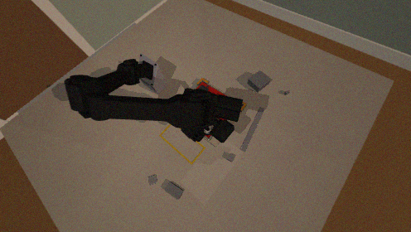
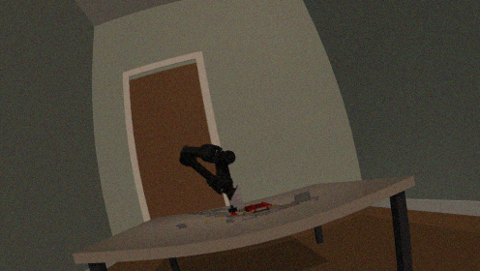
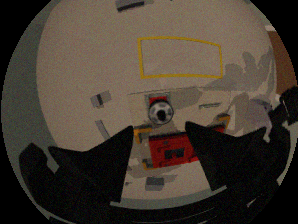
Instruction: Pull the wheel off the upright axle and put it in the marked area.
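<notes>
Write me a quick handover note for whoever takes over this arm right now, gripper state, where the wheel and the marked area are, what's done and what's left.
Gripper: open, holding nothing, hanging above the wheel with a finger to either side in the wrist view.
Wheel: on its upright axle, beside the red plate.
Marked area: yellow outline on the table, just beyond the wheel, nothing inside it.
Done: arm is over the wheel.
Left: descend, grip, pull the wheel off, set it inside the outline, open and back clear.
</notes>
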